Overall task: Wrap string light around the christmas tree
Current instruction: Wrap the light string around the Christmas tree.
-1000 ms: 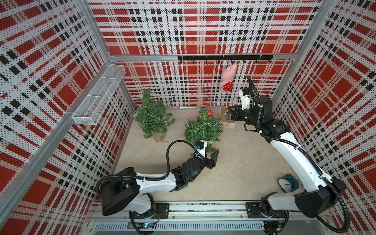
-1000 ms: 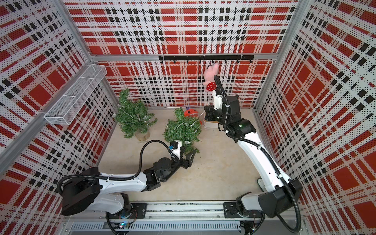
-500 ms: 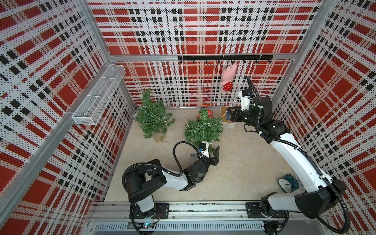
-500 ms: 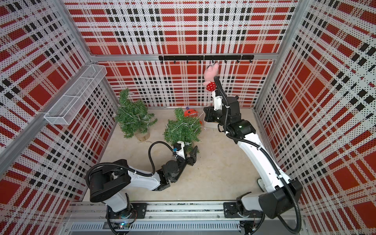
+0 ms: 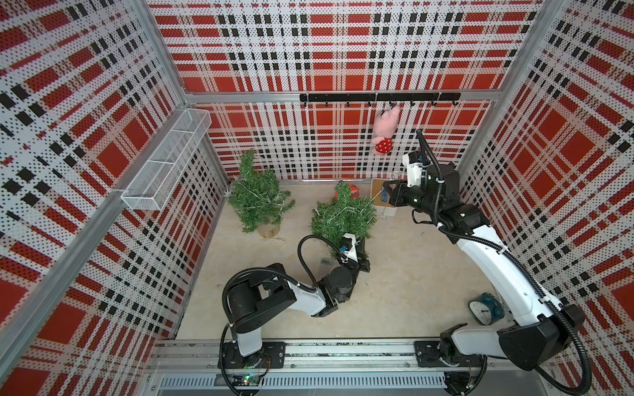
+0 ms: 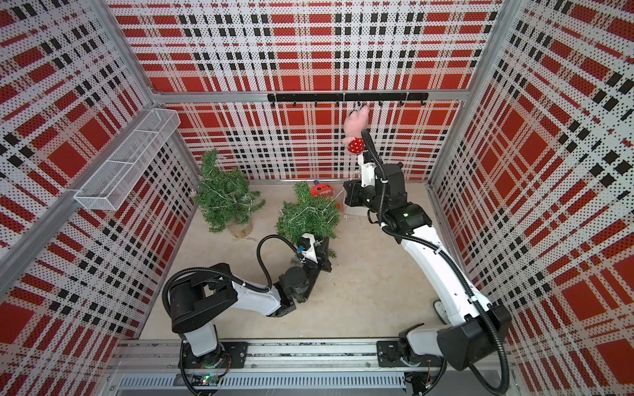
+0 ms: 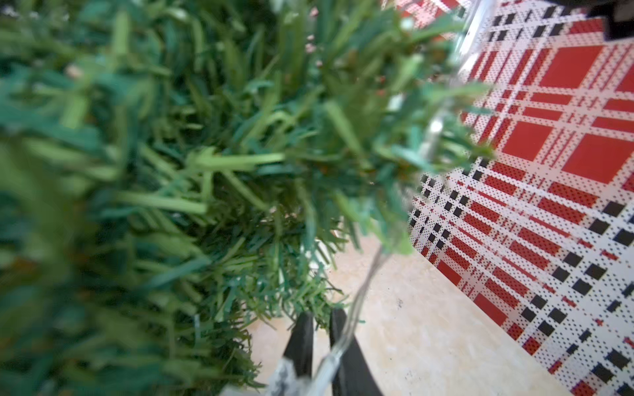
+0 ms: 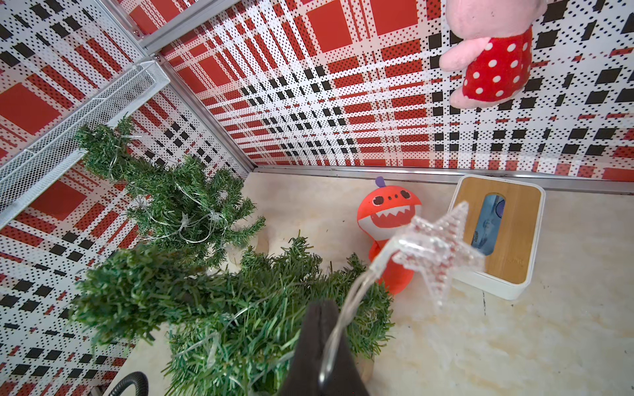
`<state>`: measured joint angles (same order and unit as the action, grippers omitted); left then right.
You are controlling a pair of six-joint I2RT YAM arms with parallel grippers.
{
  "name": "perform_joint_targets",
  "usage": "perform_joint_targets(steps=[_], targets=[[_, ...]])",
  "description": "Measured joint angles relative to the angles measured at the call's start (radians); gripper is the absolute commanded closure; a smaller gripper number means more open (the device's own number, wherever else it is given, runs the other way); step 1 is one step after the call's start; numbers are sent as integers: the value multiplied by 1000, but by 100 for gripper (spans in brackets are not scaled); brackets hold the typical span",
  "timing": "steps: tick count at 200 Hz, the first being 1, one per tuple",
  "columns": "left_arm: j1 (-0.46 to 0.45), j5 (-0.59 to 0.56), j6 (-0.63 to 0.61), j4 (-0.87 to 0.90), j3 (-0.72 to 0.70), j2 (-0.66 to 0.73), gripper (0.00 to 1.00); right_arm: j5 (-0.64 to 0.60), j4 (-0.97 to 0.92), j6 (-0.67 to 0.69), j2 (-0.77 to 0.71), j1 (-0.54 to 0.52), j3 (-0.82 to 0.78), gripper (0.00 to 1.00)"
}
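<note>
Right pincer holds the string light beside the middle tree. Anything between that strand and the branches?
Nothing visible does. The string light runs straight from the right pincer onto the tree; the orange shark toy and the wood-topped box sit beyond it, off that path.

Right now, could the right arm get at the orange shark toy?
Probably yes: its hand hangs near the shark toy, path open, but it is shut on the string light.
</note>
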<state>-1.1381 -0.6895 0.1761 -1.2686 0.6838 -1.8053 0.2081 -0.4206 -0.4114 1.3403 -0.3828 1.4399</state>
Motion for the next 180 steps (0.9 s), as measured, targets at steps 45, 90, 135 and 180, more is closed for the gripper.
perform_joint_targets(steps=[45,90,135,180], targets=[[-92,123,-27,42,43,77,100,-2,1,2,0,2,0,100],[-90,288,21,129,179,98,100,-11,5,4,5,13,0,99],[-105,433,20,211,259,85,100,-11,-4,8,6,105,-88,70],[-57,558,111,317,376,52,100,46,-74,1,1,159,-113,33]])
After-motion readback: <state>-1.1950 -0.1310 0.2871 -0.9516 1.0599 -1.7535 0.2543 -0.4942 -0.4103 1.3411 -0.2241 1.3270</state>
